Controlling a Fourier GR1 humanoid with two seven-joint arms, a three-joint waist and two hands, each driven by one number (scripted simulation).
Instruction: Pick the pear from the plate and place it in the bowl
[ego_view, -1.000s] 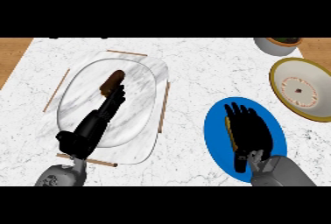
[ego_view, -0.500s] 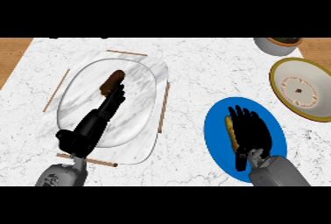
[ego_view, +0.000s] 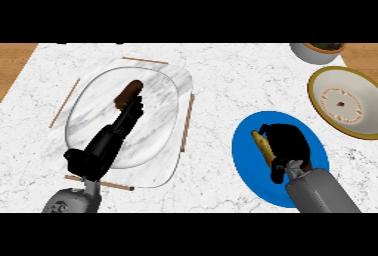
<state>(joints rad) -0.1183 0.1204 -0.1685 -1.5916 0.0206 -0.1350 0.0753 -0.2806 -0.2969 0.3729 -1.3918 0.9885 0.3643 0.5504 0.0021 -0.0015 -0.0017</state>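
- right hand: fingers curled in over the blue plate, wrapped round a yellowish-brown item at the hand's left side, likely the pear. Only a strip of it shows past the fingers.
- right forearm enters from the lower edge, angled up-left onto the blue plate; hand covers most of the plate's middle.
- left hand: fingers straight and together, stretched out over the marble-patterned board, left of the blue plate.
- left fingertips touch the lower end of a brown object lying on the board; not curled round it.
- left forearm runs diagonally from lower left up toward the board's middle.
- tan-rimmed dish is up-right of the blue plate, grey pot beyond it.
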